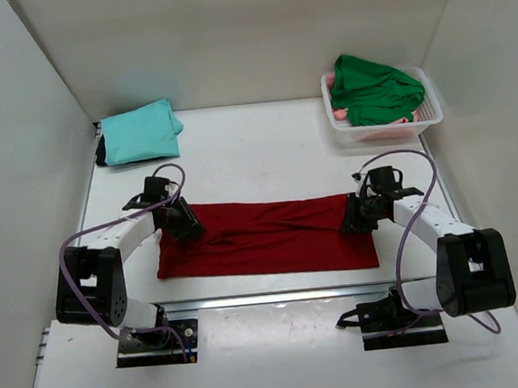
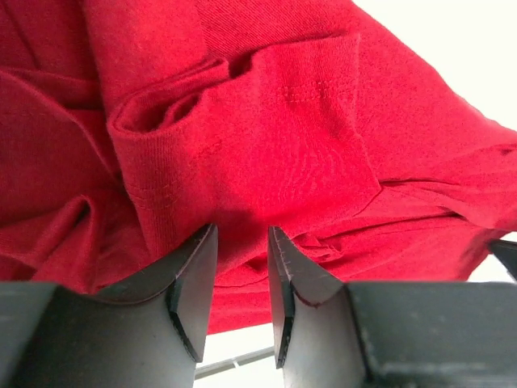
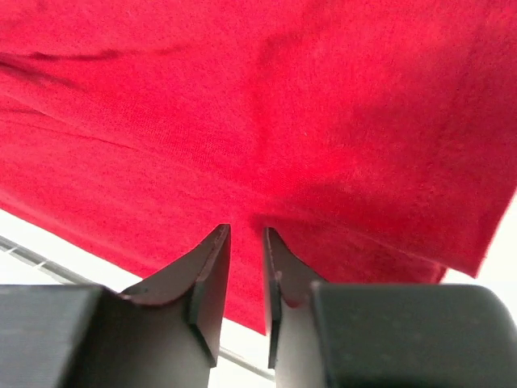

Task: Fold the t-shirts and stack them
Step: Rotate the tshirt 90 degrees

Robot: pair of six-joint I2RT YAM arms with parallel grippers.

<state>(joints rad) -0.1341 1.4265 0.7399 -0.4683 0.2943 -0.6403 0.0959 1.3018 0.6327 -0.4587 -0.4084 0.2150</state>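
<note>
The dark red t-shirt (image 1: 272, 238) lies folded into a long strip across the table between the arms. My left gripper (image 1: 187, 223) sits at the strip's far left corner. In the left wrist view its jaws (image 2: 242, 230) stand part open over the red cloth (image 2: 307, 137). My right gripper (image 1: 353, 215) is at the strip's right end. There its jaws (image 3: 246, 230) stand narrow, with the red cloth (image 3: 283, 105) smooth beneath the tips. A light teal t-shirt (image 1: 140, 132) lies folded at the back left. A bright green t-shirt (image 1: 372, 89) is heaped in the basket.
The white lattice basket (image 1: 385, 130) stands at the back right against the wall, with something pink under the green cloth. White walls close in the table on the left, back and right. A metal rail (image 1: 268, 298) runs along the near edge by the arm bases.
</note>
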